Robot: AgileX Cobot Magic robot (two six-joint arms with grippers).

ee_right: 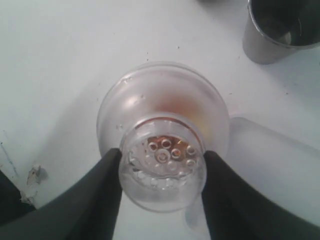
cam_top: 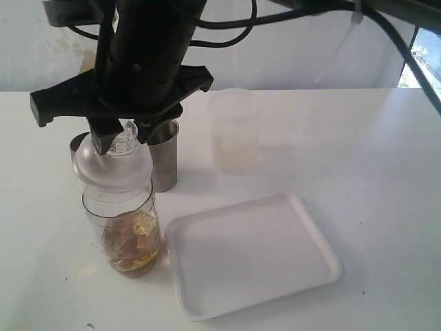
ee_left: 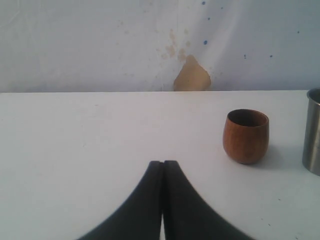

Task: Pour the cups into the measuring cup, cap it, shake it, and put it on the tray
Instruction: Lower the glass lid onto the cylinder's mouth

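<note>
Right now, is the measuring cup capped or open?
Open. A frosted domed lid is just above the mouth of the measuring cup, and the right gripper clamps the lid's perforated knob.

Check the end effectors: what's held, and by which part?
Right end effector grips the measuring cup's frosted lid by its narrow perforated top. Left end effector is shut on nothing.
</note>
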